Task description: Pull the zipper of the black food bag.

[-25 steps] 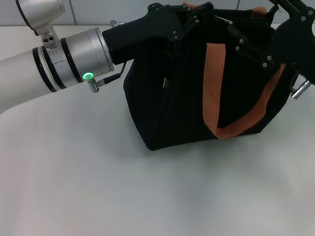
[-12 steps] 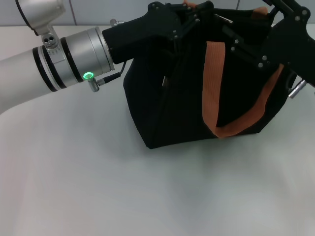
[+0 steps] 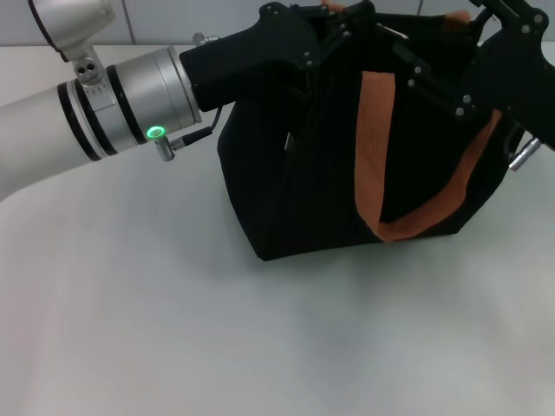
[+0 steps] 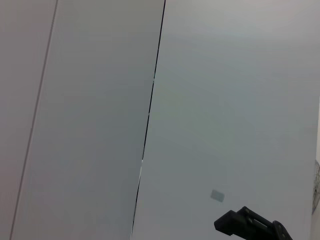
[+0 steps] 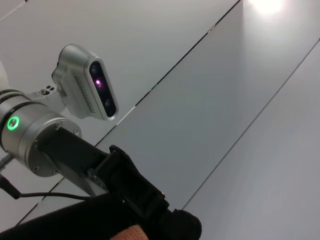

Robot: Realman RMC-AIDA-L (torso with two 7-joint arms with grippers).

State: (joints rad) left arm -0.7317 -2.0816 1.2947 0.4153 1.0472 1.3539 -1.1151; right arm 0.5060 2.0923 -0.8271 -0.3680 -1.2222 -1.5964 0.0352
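Note:
The black food bag (image 3: 303, 199) stands on the table at the middle right of the head view, with an orange-brown strap (image 3: 375, 147) looped down its front. My left gripper (image 3: 334, 30) reaches in from the left and sits against the bag's top left corner. From the right, my right gripper (image 3: 408, 56) lies over the bag's top edge. A small silver piece, apparently the zipper (image 3: 390, 34), shows on that edge between the two grippers. The right wrist view shows the left arm's wrist camera (image 5: 87, 85), black bag fabric (image 5: 75, 225) and a bit of strap (image 5: 134, 233).
The white table (image 3: 173, 329) spreads wide in front of and to the left of the bag. A pale panelled wall (image 4: 200, 100) fills the left wrist view, with a black gripper part (image 4: 250, 226) at its edge. The left forearm (image 3: 104, 113) crosses the table's back left.
My right gripper has shifted slightly to the left along the bag's top. The front strap and the silver piece have barely moved. The left arm has stayed still.

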